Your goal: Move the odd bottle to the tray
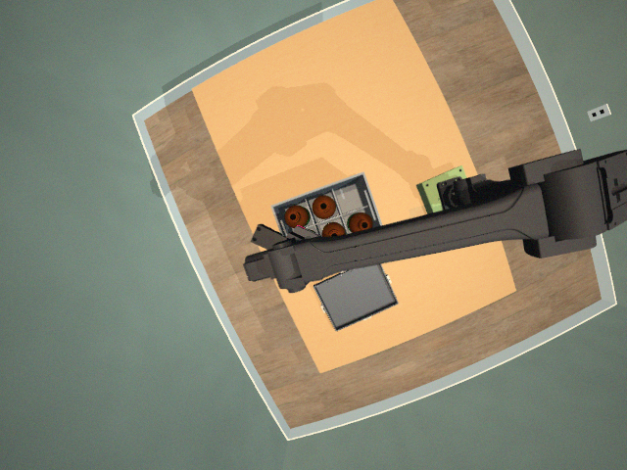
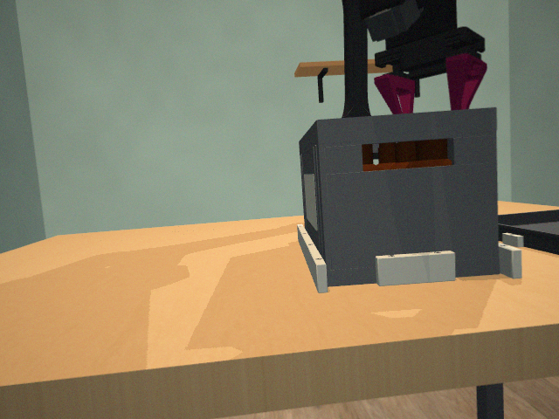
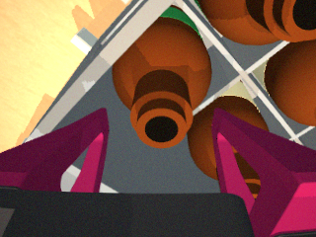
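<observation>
The grey crate [image 1: 323,190] [image 2: 406,216] [image 3: 105,60] holds upright brown bottles. Four show in the top view: two along the back [image 1: 296,216] [image 1: 323,206] and two in front [image 1: 361,222] [image 1: 333,231]. The arm hides the rest of that row. My gripper [image 2: 431,111] [image 3: 160,118] is open, its magenta tips at about rim height over the crate. In the wrist view one bottle [image 3: 161,79] has its mouth in the gap between the fingers, untouched; another bottle is partly behind the right finger. Neck differences cannot be told. The dark tray [image 1: 356,298] [image 2: 537,238] appears empty.
The crate's back right compartment [image 1: 349,198] has no bottle. Thin white dividers [image 3: 243,74] separate the compartments. The arm [image 1: 430,237] crosses above the crate and the tray's back edge. A green plate [image 1: 431,200] lies near the arm's base. The tray is close beside the crate.
</observation>
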You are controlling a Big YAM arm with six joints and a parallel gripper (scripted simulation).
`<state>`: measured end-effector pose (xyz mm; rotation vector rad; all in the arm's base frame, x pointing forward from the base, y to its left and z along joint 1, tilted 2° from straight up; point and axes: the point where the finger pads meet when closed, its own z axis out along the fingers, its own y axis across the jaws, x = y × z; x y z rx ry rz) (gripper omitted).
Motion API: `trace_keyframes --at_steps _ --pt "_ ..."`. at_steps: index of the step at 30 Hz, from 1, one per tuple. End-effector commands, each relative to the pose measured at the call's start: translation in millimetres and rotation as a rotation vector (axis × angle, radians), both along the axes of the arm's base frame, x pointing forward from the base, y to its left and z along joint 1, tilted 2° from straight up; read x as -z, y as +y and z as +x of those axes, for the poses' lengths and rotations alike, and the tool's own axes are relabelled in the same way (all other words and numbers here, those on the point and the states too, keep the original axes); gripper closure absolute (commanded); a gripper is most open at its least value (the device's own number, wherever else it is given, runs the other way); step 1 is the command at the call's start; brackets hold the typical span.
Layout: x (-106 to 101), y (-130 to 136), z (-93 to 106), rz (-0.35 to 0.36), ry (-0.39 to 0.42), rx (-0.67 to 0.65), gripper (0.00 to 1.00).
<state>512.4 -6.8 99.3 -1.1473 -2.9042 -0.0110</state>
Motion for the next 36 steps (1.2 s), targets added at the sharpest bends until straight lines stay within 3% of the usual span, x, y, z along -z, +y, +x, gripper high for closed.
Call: trace_keyframes --at_steps 1,4,5,11,36 --pt "14.7 7.0 -1.8 0.0 0.014 -0.001 0.39" --pt "15.7 7.0 -1.9 0.0 0.014 -0.001 0.39" --pt "6.5 7.1 -1.0 0.0 -0.006 -0.001 0.39" --pt "20.3 7.0 -2.1 0.0 0.014 -0.001 0.39" --pt "18.9 7.1 -3.3 0.0 0.014 -0.001 0.39"
